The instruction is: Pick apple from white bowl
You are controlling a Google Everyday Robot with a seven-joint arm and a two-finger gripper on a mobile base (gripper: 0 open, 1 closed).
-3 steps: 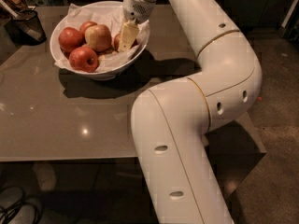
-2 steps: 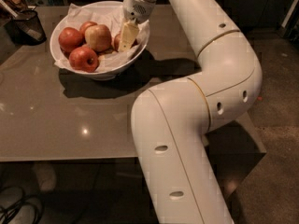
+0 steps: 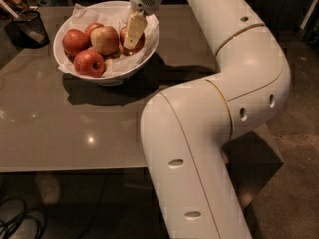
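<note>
- Little has moved since a second ago: my gripper (image 3: 132, 34) hangs inside the right side of the white bowl (image 3: 110, 75), much where it was then.
- Whether my jaws are spread or pinching, I cannot tell. The tan tip of my gripper lies across the front of the apple (image 3: 140, 40) and hides its middle.
- That apple is red-orange and sits in the bowl's right part, close to the rim, on the crumpled paper (image 3: 79, 15) that lines the bowl.
- Just to its left, near the bowl's middle, lies a larger yellow-tan apple (image 3: 104, 40).
- At the bowl's near edge rests a deep red apple (image 3: 89, 62) with a dark stem spot turned towards the camera.
- A fourth red apple (image 3: 74, 41) lies in the bowl's left part, and a fifth (image 3: 92, 28) shows partly behind the yellow-tan one, towards the far side.
- The paper rises in a peak above the bowl's far left rim.
- The bowl stands on a glossy grey-brown table (image 3: 75, 128) and casts a dark shadow to its near right.
- Left of the bowl, well apart from it, stands a small black mesh cup (image 3: 30, 28).
- My white arm (image 3: 214, 133) comes in from the bowl's right, bending in the foreground and reaching back over the table to the bowl.
</note>
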